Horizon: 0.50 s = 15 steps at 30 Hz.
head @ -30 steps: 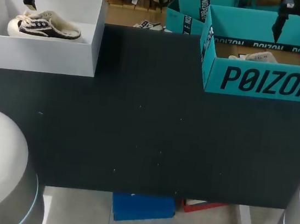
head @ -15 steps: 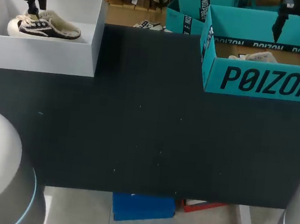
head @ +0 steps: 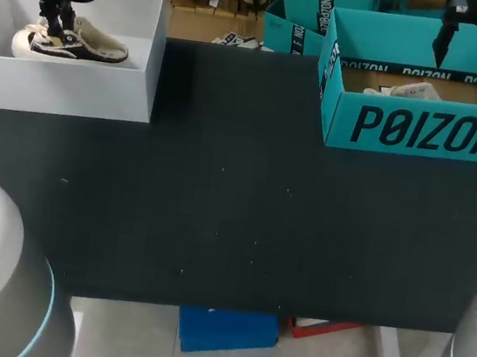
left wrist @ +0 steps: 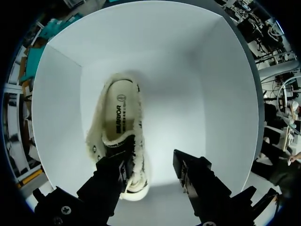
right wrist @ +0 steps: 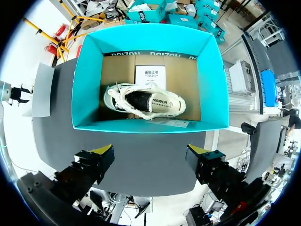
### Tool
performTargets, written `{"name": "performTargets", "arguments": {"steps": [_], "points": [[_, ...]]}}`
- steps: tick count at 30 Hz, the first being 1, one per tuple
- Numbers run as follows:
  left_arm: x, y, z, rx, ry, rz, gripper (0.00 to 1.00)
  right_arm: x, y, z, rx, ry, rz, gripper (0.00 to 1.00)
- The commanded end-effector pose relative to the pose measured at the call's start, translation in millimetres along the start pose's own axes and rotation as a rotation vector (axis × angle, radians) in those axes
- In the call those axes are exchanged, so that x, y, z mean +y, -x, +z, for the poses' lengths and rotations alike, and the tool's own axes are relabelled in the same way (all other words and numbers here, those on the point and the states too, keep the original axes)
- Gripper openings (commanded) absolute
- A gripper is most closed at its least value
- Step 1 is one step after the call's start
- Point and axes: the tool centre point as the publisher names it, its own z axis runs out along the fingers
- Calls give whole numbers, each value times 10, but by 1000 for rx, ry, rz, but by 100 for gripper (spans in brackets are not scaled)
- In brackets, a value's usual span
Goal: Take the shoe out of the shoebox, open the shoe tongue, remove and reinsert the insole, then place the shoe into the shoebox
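**Grip risk: open left claw [left wrist: 153, 165] at the shoe [left wrist: 117, 132]**

On the table [head: 235, 204], the teal box [right wrist: 150, 125] lies ahead of the right claw [right wrist: 149, 151], which hangs open above it. The white box [left wrist: 221, 103] surrounds the left claw. One of its fingers is over the shoe's laced front and the other is beside the shoe. Closing here may pinch only laces or fleece, so the shoe could tilt or slip out.

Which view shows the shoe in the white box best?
Left wrist view: looks straight down into the white box, shoe nearly whole, insole visible, toe partly behind the left gripper. Head view: small, side-on, partly behind that gripper. Right wrist view: not visible.
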Motion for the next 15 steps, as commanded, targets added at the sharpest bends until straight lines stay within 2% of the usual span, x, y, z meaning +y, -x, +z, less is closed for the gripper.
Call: {"name": "performTargets", "arguments": {"steps": [1,7,15], "points": [[-6,62,114,21,-12,2,54,3,-2,-2,0,-1,0,100],[-29,111,173,20,-12,2,55,3,-2,-2,0,-1,0,100],[-4,96,318,38,7,-4,48,3,-2,-2,0,-1,0,100]]}}
